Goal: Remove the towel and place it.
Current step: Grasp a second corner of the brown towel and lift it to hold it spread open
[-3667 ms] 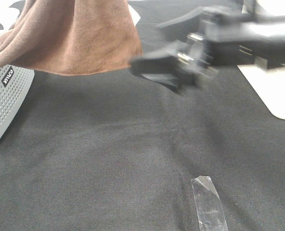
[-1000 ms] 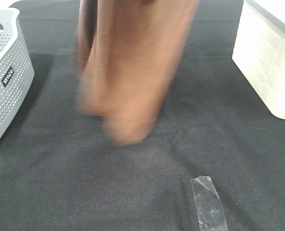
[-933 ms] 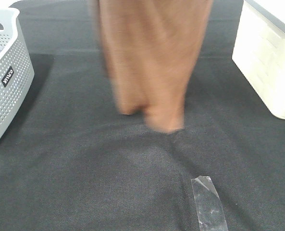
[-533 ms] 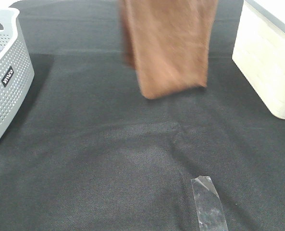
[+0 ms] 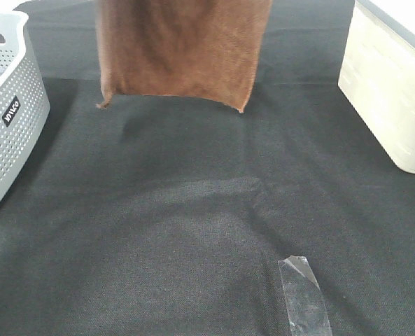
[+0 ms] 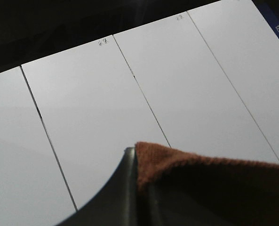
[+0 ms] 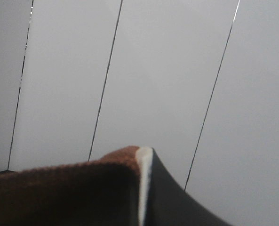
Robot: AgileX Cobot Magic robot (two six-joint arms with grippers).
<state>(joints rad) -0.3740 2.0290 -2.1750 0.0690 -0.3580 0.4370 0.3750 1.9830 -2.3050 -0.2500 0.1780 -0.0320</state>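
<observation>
The brown towel [image 5: 183, 49] hangs flat and spread out from above the top of the exterior view, its lower hem and two corners free above the black table cover [image 5: 193, 231]. Both grippers are out of the exterior view. In the left wrist view, my left gripper [image 6: 135, 162] is shut on a towel edge [image 6: 210, 183]; one dark finger [image 6: 115, 193] shows. In the right wrist view, my right gripper [image 7: 140, 162] is shut on another towel edge [image 7: 73, 188], with one finger [image 7: 167, 197] beside it. Both wrist cameras face a white panelled surface.
A grey perforated basket [image 5: 8, 112] stands at the left edge. A white bin [image 5: 392, 91] stands at the right edge. A strip of clear tape [image 5: 301, 294] lies on the table cover near the front.
The towel was out of the basket and swinging bunched over the table; now it is raised higher and spread flat between the two grippers, still moving.
</observation>
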